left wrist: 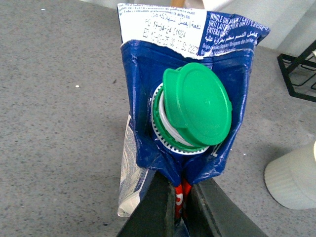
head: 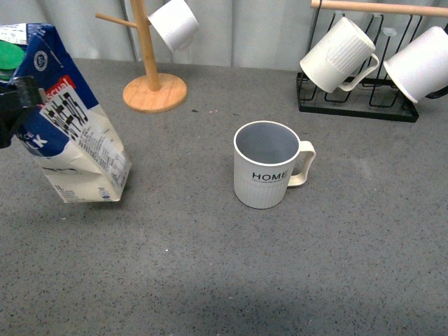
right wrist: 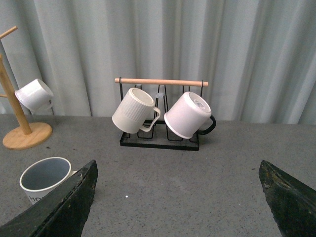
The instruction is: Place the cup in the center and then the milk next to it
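1. Your cup (head: 269,164) stands upright in the middle of the table (head: 210,280); that step looks done.
2. Your left gripper (left wrist: 181,197) pinches the milk (head: 73,140) near its top; hence it tilts, well left of the cup.
3. Your right gripper (right wrist: 177,207) is spread wide, holding nothing.

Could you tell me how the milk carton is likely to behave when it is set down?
The milk carton hangs tilted from the left tool, so it may tip unless squared up first. Its top looks creased where pinched, suggesting soft card that gives. Tall on a narrow base, it would probably topple if nudged high.
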{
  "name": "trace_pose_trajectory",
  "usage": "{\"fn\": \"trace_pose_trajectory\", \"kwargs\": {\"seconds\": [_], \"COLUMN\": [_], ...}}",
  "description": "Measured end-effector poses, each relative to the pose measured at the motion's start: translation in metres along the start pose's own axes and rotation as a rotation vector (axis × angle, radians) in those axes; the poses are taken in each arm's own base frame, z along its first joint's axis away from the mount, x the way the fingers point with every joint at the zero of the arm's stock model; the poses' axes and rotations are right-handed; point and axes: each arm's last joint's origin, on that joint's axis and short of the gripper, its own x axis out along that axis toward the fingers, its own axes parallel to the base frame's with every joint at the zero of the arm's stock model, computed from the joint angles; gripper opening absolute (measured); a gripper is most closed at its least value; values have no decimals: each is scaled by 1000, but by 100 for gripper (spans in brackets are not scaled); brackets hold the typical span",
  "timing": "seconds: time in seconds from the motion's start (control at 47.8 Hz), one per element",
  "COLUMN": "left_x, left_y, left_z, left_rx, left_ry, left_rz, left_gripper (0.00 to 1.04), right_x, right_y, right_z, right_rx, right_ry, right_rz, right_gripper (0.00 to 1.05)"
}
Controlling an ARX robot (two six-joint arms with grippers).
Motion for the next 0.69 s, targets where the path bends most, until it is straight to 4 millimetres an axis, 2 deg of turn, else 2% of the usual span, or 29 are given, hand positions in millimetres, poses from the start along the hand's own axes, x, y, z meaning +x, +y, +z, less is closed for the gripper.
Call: {"fn": "trace_pose_trajectory", "kwargs": {"seconds": [0.188, 0.377, 0.482, 0.691], "left_x": [5, 14, 19, 27], "left_y": [-40, -79, -90, -96], "left_z": [-3, -15, -19, -27], "left_rx": [2, 25, 32, 43], "left_ry": [-31, -15, -9, 7], "left_rz": [-53, -120, -132, -119], "left_gripper": [4, 4, 4, 4], "right_x": [0, 0, 0, 0], "right_y": [0, 0, 0, 0], "right_z": [0, 0, 0, 0], "right_rx": [0, 0, 0, 0], "right_ry": [0, 0, 0, 0], "right_rz": [0, 0, 0, 0], "right_gripper": [95, 95, 95, 95]}}
